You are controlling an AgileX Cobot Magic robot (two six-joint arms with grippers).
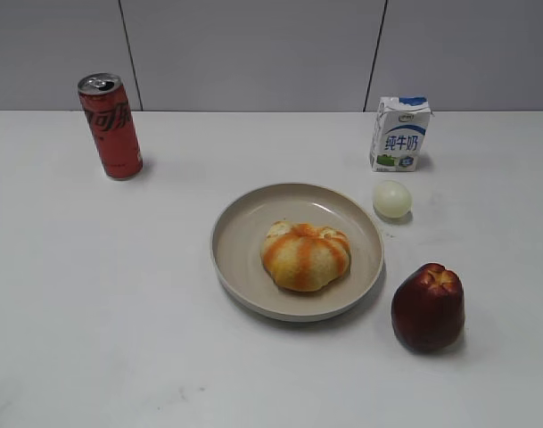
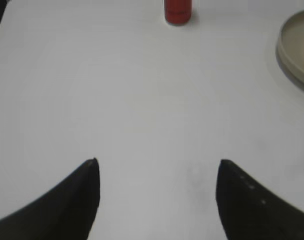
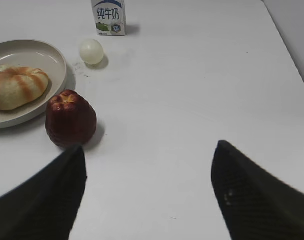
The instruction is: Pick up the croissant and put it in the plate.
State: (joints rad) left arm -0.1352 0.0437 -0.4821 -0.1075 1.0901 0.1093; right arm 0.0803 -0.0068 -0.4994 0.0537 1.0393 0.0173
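Note:
The croissant (image 1: 306, 255), a plump glossy roll with orange-brown and cream stripes, lies inside the beige plate (image 1: 244, 214) at the table's middle. In the right wrist view the croissant (image 3: 14, 87) rests in the plate (image 3: 47, 57) at the far left. My right gripper (image 3: 149, 155) is open and empty over bare table, to the right of the plate. My left gripper (image 2: 157, 167) is open and empty over bare table, with the plate's rim (image 2: 291, 47) at that view's upper right. Neither gripper shows in the exterior view.
A dark red apple-like fruit (image 1: 427, 308) stands right of the plate, close to my right gripper's left finger (image 3: 71, 119). A small pale egg-like ball (image 1: 391, 199) and a milk carton (image 1: 399, 134) stand behind. A red can (image 1: 110, 126) stands at the back left.

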